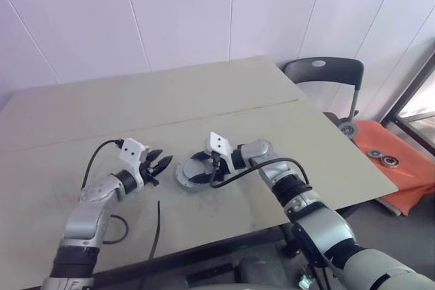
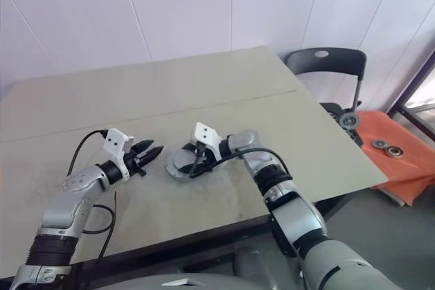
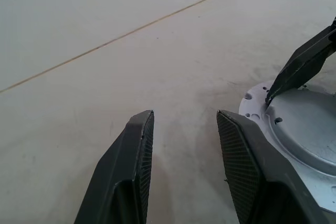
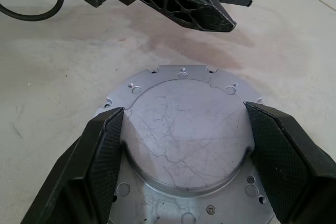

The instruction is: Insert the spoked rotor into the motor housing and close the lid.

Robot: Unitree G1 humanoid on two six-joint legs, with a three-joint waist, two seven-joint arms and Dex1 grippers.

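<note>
Black ribbed pads [image 4: 100, 166] of the right gripper [image 4: 184, 150] are seen nearest, one on either side of a raised round boss on the lid [image 4: 184, 129]. Both pads are pressed against the boss wall, so the wide-set fingers are clamped on the lid.

Largest in the scene, a pale beige table [image 1: 136, 113] with a matt, faintly scuffed top is noted, crossed by a thin straight seam [image 1: 224, 115]. A black folding chair [image 1: 325, 76] with a curved plastic back is observed beyond the far right corner, and an orange cloth [image 1: 408, 161] bearing small metal rings is seen to the right.

The lid is recorded as a flat, round, grey metal disc, its raised centre marked by fine scratches and its outer flange pierced by small holes and notched at the edge. It lies near the middle of the table's front half, in front of the robot. What lies beneath it cannot be told, and its central hole cannot be made out.

The right arm is bent across the front, its gripper pointing left and slightly downward onto the lid. The left gripper [image 1: 158, 164] is held just beside the lid on its left, above the tabletop, pointing toward it. Its fingers [image 3: 131, 166] are parted with nothing between them. A black cable [image 1: 155, 232] is laid loosely near the left arm.
</note>
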